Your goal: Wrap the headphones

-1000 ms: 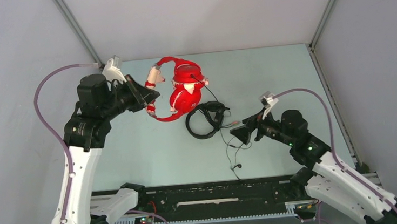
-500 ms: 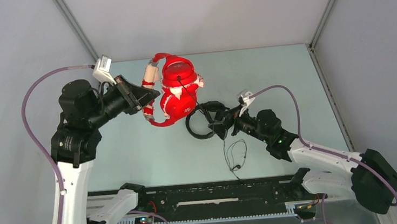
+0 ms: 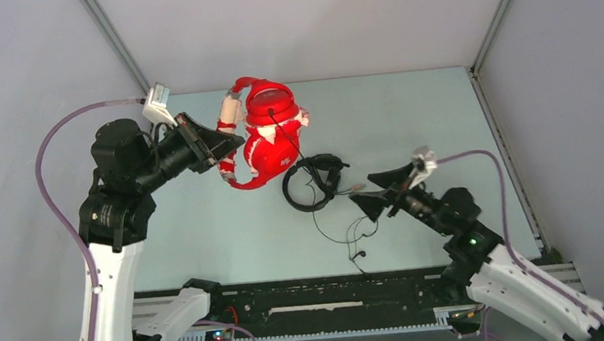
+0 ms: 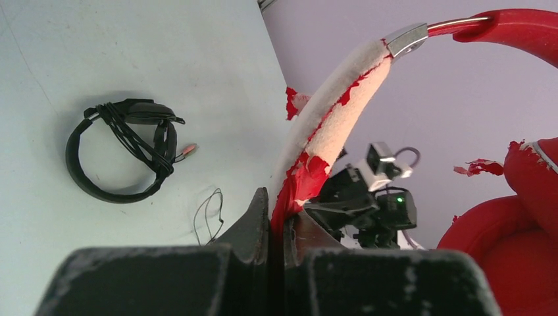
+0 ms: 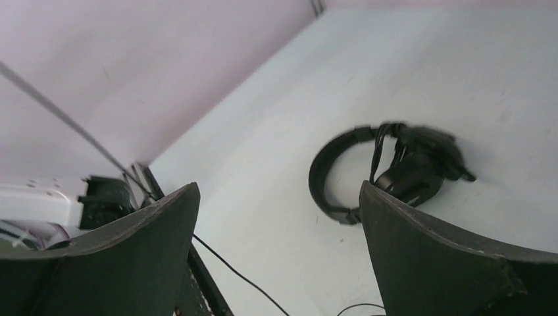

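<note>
Pinching headband (image 3: 232, 111) of red headphones (image 3: 270, 111): left tool (image 3: 231, 149); right tool (image 3: 360, 189) spread, near black headphones (image 3: 310, 185), loose cable (image 3: 360, 254).

Bright, even diffuse light; soft faint shadows; right wrist view slightly blurred.

Both arms are the same build: the left arm (image 3: 113, 269) and right arm (image 3: 532, 295) have glossy white shells low down and chunky black joint housings higher up. A thin purple cable (image 3: 59, 216) loops along each, up to a small white camera block (image 3: 157, 105). The left pincer (image 3: 235, 146) and right pincer (image 3: 360, 189) have matte black wedge-shaped fingers, scuffed greyish. There's a tiny green light (image 3: 472, 241) on the right arm.
</note>
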Controlling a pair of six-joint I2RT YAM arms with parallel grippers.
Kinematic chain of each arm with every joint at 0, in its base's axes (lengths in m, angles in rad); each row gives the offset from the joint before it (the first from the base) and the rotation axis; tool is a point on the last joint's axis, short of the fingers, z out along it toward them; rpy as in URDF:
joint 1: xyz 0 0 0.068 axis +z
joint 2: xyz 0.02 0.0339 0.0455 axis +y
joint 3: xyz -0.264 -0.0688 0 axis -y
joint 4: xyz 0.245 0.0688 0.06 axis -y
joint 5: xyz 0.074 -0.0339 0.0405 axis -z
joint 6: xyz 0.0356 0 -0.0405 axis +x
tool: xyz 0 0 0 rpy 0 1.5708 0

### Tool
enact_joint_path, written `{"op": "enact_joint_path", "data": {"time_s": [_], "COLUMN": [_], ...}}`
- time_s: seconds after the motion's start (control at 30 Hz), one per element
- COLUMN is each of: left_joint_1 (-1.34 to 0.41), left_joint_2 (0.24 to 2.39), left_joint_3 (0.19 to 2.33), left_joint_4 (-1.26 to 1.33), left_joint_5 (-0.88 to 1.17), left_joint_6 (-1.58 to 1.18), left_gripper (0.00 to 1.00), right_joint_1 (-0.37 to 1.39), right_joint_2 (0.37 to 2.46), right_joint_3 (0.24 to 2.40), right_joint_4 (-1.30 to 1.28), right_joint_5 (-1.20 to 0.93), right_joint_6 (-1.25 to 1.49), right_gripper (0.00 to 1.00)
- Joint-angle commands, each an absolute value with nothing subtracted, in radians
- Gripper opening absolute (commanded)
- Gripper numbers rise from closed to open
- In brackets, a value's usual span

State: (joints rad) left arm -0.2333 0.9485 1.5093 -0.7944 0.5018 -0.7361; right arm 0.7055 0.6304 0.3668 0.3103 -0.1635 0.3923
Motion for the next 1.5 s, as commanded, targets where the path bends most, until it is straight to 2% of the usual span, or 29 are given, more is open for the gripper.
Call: {"op": "enact_joint_path", "data": {"time_s": [0.0,0.1,0.2,0.53,0.67,0.9,1.0,1.07,1.17,1.23,1.47], "left_joint_1": [-0.224,-0.223,-0.222,-0.223,-0.222,-0.222,-0.217,-0.215,-0.212,-0.211,-0.198], "left_joint_2": [0.936,0.922,0.923,0.931,0.929,0.932,0.934,0.939,0.943,0.943,0.939], "left_joint_3": [1.527,1.506,1.506,1.507,1.499,1.494,1.454,1.435,1.433,1.429,1.393], "left_joint_4": [-0.703,-0.663,-0.661,-0.672,-0.658,-0.643,-0.559,-0.510,-0.505,-0.505,-0.482], "left_joint_5": [0.539,0.549,0.548,0.541,0.539,0.552,0.613,0.642,0.643,0.645,0.702], "left_joint_6": [-0.802,-0.816,-0.820,-0.827,-0.830,-0.840,-0.896,-0.931,-0.933,-0.934,-0.937], "left_gripper": [0.00,0.00,0.00,0.00,0.00,0.00,0.00,0.00,0.00,0.00,0.00], "right_joint_1": [0.655,0.659,0.681,0.922,0.944,0.967,0.968,0.968,0.965,0.957,0.874], "right_joint_2": [0.385,0.293,0.326,0.729,0.874,1.031,1.118,1.175,1.225,1.234,1.068], "right_joint_3": [0.371,0.337,0.296,0.309,0.338,0.347,0.353,0.356,0.377,0.391,0.403], "right_joint_4": [0.115,0.115,0.200,0.535,0.628,0.774,0.858,0.934,0.965,0.953,0.706], "right_joint_5": [-0.180,-0.221,-0.287,-0.309,-0.372,-0.356,-0.358,-0.377,-0.388,-0.392,-0.326], "right_joint_6": [0.418,0.406,0.435,0.340,0.361,0.408,0.457,0.493,0.522,0.521,0.479], "right_gripper": [1.00,1.00,1.00,0.99,0.99,0.96,0.94,0.86,0.39,0.02,0.00]}}
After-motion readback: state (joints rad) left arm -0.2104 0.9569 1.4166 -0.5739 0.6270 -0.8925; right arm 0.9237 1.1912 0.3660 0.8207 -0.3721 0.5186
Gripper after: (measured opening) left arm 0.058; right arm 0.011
